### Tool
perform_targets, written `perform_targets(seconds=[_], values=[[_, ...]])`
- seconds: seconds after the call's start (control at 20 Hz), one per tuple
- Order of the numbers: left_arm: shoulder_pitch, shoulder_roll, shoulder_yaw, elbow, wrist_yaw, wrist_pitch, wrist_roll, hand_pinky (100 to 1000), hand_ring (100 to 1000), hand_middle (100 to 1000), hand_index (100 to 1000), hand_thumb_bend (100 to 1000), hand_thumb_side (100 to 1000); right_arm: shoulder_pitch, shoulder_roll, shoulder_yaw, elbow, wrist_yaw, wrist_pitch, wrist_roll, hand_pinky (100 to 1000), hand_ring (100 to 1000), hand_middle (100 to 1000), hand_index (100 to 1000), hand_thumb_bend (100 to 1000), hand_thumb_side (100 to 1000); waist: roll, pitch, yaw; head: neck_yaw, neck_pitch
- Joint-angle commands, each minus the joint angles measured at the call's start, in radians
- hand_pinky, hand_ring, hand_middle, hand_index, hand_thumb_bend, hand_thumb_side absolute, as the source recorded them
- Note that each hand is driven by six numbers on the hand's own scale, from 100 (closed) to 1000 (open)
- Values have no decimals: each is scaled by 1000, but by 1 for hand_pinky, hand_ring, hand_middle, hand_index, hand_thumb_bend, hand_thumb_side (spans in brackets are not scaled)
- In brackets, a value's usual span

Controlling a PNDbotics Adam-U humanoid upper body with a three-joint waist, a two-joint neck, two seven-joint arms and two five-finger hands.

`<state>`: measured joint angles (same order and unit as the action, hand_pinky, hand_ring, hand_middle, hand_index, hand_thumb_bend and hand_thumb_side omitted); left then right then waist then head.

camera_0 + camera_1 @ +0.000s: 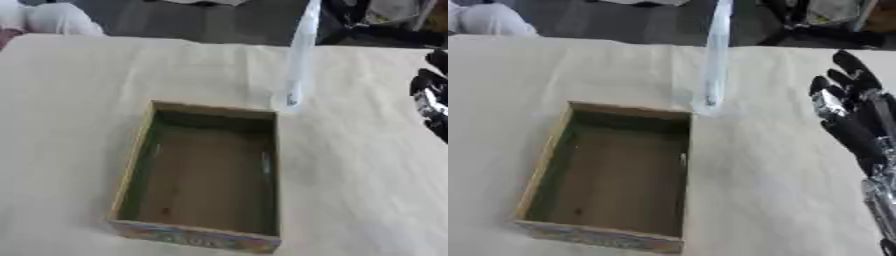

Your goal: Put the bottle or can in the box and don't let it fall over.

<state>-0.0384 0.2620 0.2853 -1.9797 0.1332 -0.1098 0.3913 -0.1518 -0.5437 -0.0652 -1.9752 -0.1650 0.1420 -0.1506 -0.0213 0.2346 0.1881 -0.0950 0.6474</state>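
Note:
A tall, slim clear bottle (297, 60) stands upright on the cloth-covered table, just beyond the far right corner of the box. The open cardboard box (140, 165) lies in the middle, with a brown floor, greenish inner walls and a colourful printed front; nothing is in it. My right hand (846, 117) is at the right edge, black with silver parts, fingers straight and spread, pointing up and away. It stays to the right of the bottle, apart from it, and holds nothing. My left hand shows in neither view.
A beige cloth (79, 100) covers the table. Beyond the far edge are dark floor and black equipment (815, 25). A white rounded shape (48, 19) sits at the far left corner.

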Motion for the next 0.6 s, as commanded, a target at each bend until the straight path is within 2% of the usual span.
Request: perform_targets(seconds=[0.05, 0.25, 0.6], values=[[-6, 24, -4, -20, 2, -1, -8, 1000, 785, 831, 744, 641, 455, -29, -64, 5, -25, -28, 29, -7, 1000, 1000, 1000, 1000, 100, 470, 1, -19, 5, -3, -2], [-6, 28, -5, -20, 3, -2, -10, 1000, 785, 831, 745, 641, 454, -49, -113, 16, -25, -57, 58, -15, 1000, 1000, 1000, 1000, 100, 470, 1, -23, 10, -7, 2], [-11, 35, -11, -20, 5, 0, -14, 1000, 785, 830, 745, 641, 454, 20, -184, 22, -25, -51, 38, -20, 1000, 1000, 1000, 1000, 100, 470, -4, -26, 23, -15, 1]])
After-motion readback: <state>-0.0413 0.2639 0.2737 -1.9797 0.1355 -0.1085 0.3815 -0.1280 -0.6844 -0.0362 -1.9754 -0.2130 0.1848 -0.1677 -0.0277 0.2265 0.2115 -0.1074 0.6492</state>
